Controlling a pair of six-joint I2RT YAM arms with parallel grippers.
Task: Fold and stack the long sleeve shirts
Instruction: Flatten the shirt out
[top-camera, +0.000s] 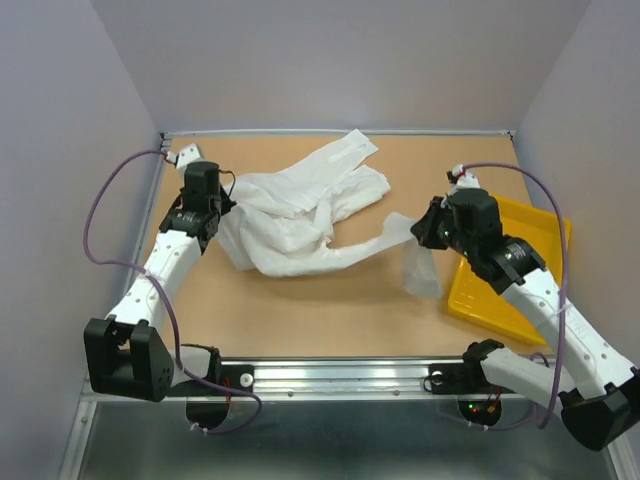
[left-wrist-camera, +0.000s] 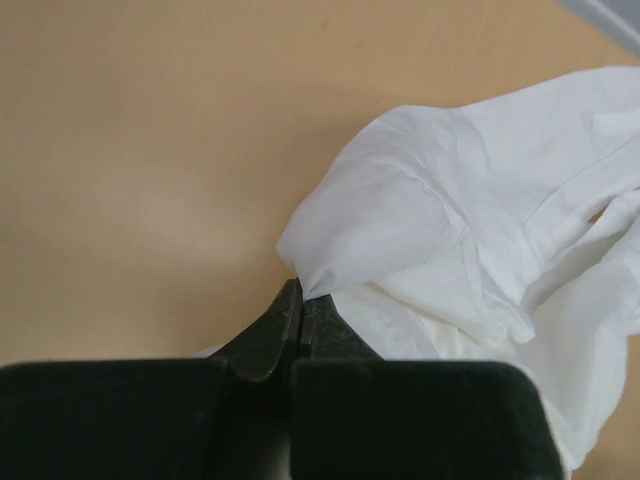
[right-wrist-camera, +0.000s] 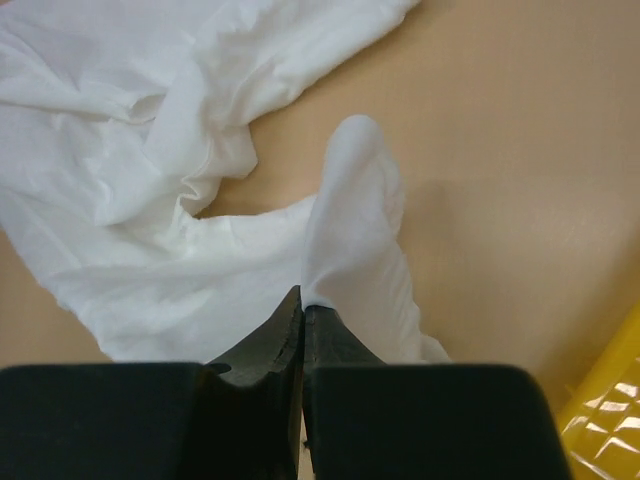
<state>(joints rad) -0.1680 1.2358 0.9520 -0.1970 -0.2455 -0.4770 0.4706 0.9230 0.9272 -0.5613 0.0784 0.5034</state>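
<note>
**Both arms pinching the white shirt, tray off to the right**

So the white shirt (top-camera: 300, 215) is lying in a crumpled heap on the worktop (top-camera: 330, 310), left of centre and reaching toward the far edge. It's all wrinkles and overlapping folds, and I can't really pick out the collar. The left fingers (left-wrist-camera: 275, 335) are pressed together on a fold at the heap's left edge. In the left wrist view the cloth bunches into a little peak right at the tips. The right fingers (right-wrist-camera: 268, 338) are clamped on a long strip of it, looks like a sleeve, running out from the heap toward the right. From above, that strip is held up off the worktop and its loose end hangs down just beside the left edge of the yellow tray (top-camera: 478, 303). The tray sits on the right side of the worktop, turned at an angle, partly under the right arm (top-camera: 540, 290). The heap itself is well apart from the tray.
</note>
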